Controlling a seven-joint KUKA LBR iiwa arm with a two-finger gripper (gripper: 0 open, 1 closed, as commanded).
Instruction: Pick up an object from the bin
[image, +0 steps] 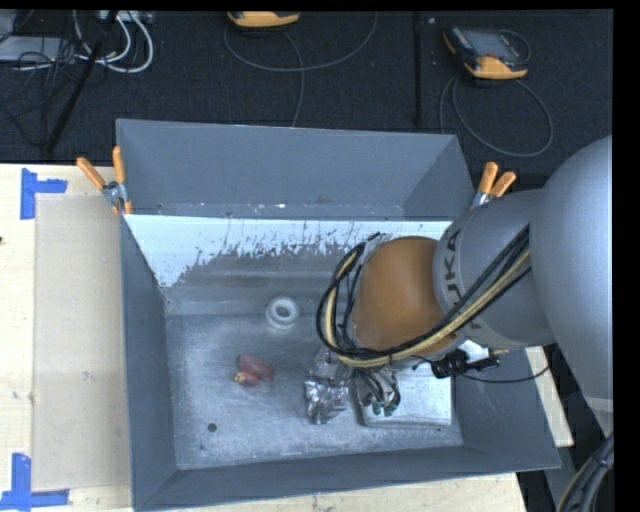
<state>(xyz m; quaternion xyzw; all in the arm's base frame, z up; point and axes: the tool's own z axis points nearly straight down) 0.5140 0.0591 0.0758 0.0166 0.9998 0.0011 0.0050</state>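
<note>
Near hand (345, 398): one white ring (283, 312); one reddish lump (253, 371).

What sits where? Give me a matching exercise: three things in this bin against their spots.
Things:
1. white ring
2. reddish lump
3. end effector

Places in the bin:
A. front half of the floor, right of the other two
B. mid-floor, furthest left of the three
C. closest to the back wall

Pairs: 1-C, 2-B, 3-A
</note>
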